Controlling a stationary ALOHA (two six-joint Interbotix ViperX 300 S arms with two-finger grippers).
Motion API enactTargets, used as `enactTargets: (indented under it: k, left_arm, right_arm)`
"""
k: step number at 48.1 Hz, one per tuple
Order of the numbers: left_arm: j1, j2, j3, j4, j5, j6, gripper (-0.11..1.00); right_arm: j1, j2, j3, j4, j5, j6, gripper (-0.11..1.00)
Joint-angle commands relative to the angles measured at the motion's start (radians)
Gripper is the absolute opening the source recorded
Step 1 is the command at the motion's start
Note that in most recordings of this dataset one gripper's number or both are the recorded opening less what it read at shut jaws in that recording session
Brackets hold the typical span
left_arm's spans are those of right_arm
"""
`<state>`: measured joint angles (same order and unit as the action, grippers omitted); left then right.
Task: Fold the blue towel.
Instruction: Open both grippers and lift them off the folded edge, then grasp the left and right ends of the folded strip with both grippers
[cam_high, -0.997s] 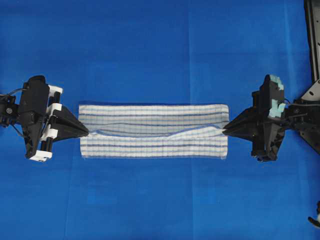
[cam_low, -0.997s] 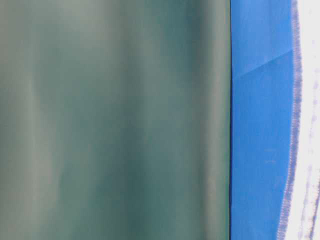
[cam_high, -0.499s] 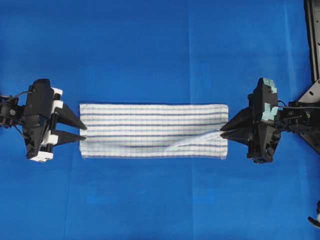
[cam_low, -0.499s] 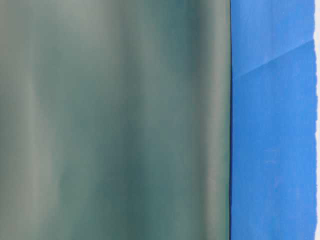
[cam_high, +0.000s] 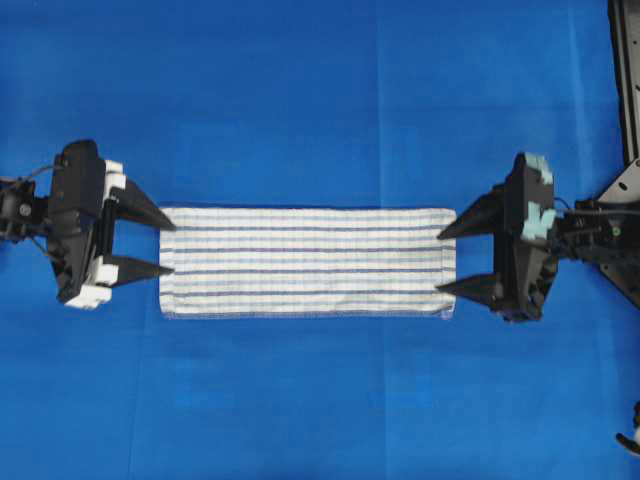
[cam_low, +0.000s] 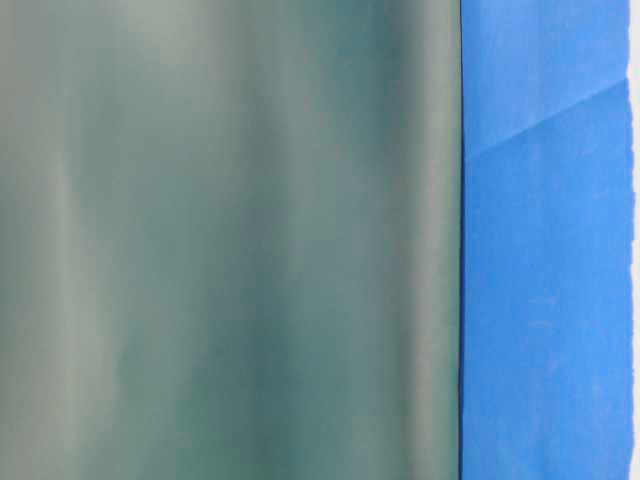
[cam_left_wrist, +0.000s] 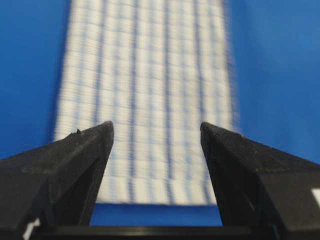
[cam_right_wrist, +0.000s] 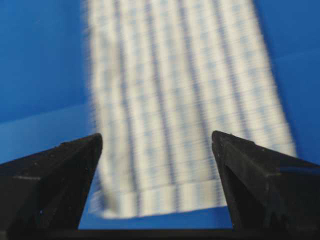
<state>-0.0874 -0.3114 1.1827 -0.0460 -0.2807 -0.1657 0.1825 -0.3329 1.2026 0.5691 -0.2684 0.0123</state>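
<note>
The blue towel (cam_high: 307, 262), white with thin blue stripes, lies flat as a long folded strip in the middle of the blue table covering. My left gripper (cam_high: 165, 248) is open and empty just off the towel's left end. My right gripper (cam_high: 445, 261) is open and empty just off its right end. The left wrist view shows the towel (cam_left_wrist: 150, 100) stretching away between the open fingers (cam_left_wrist: 95, 145). The right wrist view shows the towel (cam_right_wrist: 180, 100) the same way, with its near corner slightly lifted.
A black frame (cam_high: 625, 60) stands at the right edge of the overhead view. The table-level view is mostly blocked by a blurred grey-green surface (cam_low: 230, 240), with a strip of blue covering (cam_low: 545, 240) beside it.
Both grippers have let go of the towel's ends and opened wide. The raised middle fold has dropped, and the towel now lies flat. Both grippers stayed near the towel's ends.
</note>
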Motion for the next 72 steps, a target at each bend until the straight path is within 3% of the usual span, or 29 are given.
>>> enactTargets:
  k: [1,10,17,42,48,55,59,72]
  left_arm:
    - [0.044,-0.008,-0.021,0.003,0.0,0.014,0.63]
    - [0.109,-0.006,-0.041,0.003,0.028,0.087,0.63]
    - [0.126,0.025,-0.06,0.005,0.044,0.12,0.63]
    - [0.137,0.302,-0.109,0.002,0.043,0.107,0.61]
    - [0.133,0.301,-0.1,0.002,0.054,0.106,0.49]
    - [0.124,0.299,-0.1,0.002,0.074,0.104,0.14]
    - [0.12,0.299,-0.104,0.002,0.086,0.106,0.02]
    - [0.12,0.265,-0.115,0.002,0.101,0.107,0.03]
  right_arm:
    - [-0.048,-0.012,-0.012,-0.003,-0.009,-0.028,0.9]
    - [-0.155,-0.009,-0.012,-0.002,0.008,-0.106,0.9]
    - [-0.204,0.003,-0.008,-0.002,0.008,-0.13,0.89]
    - [-0.198,0.232,-0.038,0.006,-0.017,-0.124,0.75]
    - [-0.192,0.238,-0.038,0.006,-0.018,-0.124,0.57]
    - [-0.183,0.238,-0.038,0.005,-0.015,-0.126,0.19]
    - [-0.176,0.238,-0.04,0.005,-0.015,-0.127,0.04]
    - [-0.175,0.216,-0.046,0.003,-0.012,-0.132,0.02]
